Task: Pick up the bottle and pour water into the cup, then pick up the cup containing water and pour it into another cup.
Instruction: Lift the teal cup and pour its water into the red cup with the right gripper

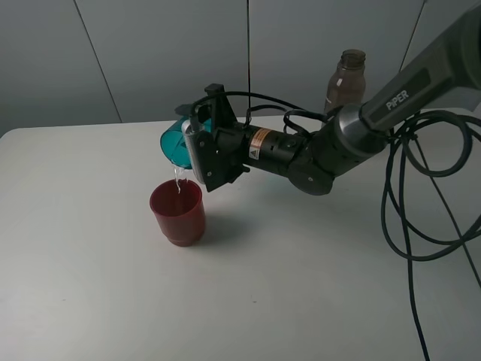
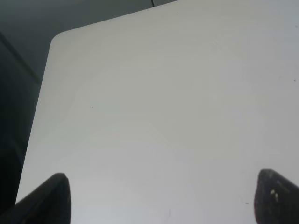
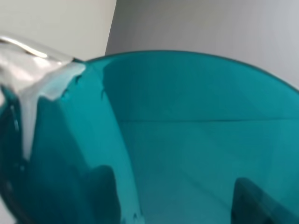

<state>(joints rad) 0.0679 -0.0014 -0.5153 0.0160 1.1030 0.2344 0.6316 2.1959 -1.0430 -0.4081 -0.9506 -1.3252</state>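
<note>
Now, the right gripper's (image 1: 197,141) fingers (image 3: 103,191) are closed around the teal tumbler (image 1: 174,144), showing as dark shapes through its translucent wall in the right wrist view. The tumbler is tipped on its side, mouth to the left, directly above the dark red cup (image 1: 178,214), and a thin stream of water (image 1: 179,179) runs from its rim into that cup. The red cup stands upright on the white table (image 1: 90,286), left of centre. At the far right, behind the arm, stands the smoky brown bottle (image 1: 346,79). The left gripper (image 2: 161,198) hangs over bare tabletop, its fingertips (image 2: 56,198) spread wide and holding nothing.
</note>
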